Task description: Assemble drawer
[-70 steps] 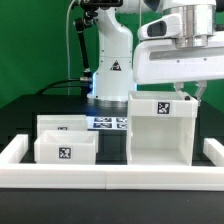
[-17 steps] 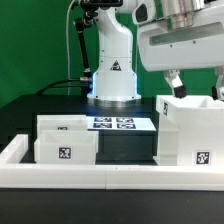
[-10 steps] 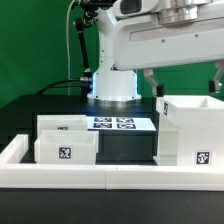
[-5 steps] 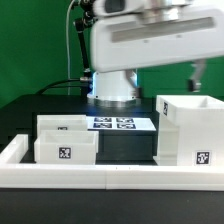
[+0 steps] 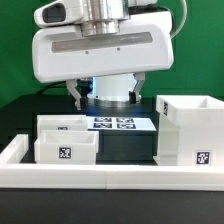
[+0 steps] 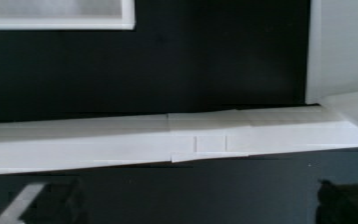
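The large white casing (image 5: 190, 130) stands upright at the exterior view's right, with a marker tag on its front. Two low white boxes (image 5: 66, 138) sit one behind the other at the exterior view's left. My gripper (image 5: 109, 93) hangs above the middle of the table, between the boxes and the casing. It is open and empty, with its fingers (image 5: 78, 96) wide apart. In the wrist view the gripper (image 6: 185, 200) shows two dark fingertips (image 6: 23, 200) far apart with nothing between them.
The marker board (image 5: 118, 123) lies flat in front of the robot base. A long low white rail (image 5: 110, 178) edges the table's front and sides. In the wrist view the rail (image 6: 158, 145) crosses the picture, with a white part (image 6: 51, 12) beyond it.
The casing has gone from the table's middle to the exterior view's right. My gripper has let go of it and swung from above it to the exterior view's left, over the middle.
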Robot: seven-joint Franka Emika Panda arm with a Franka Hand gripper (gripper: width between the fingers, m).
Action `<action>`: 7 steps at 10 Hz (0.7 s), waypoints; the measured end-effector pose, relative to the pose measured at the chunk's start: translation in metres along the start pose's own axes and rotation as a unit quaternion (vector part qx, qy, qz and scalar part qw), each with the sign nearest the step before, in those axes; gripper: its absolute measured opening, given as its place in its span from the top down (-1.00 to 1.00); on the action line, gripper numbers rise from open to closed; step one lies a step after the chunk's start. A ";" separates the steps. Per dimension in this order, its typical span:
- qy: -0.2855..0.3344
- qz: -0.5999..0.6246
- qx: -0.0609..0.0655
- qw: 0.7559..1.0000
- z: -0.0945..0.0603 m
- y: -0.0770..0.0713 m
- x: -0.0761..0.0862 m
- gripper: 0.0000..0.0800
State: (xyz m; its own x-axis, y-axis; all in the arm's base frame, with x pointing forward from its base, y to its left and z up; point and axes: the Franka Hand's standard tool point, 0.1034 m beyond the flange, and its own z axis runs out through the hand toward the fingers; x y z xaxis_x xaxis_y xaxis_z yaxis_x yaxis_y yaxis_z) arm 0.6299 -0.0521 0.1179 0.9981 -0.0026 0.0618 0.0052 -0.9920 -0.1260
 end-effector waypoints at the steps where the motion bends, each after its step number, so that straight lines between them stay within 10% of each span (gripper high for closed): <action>1: -0.001 -0.001 0.000 1.000 0.001 0.000 0.000 -0.62; 4: 0.003 -0.003 -0.003 1.000 0.003 0.008 -0.003 -0.62; 7: 0.017 0.020 -0.025 0.999 0.023 0.027 -0.041 -0.62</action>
State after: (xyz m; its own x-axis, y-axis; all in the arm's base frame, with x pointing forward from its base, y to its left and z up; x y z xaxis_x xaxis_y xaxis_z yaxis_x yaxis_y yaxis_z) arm 0.5910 -0.0759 0.0894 0.9947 -0.0462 0.0922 -0.0388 -0.9961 -0.0798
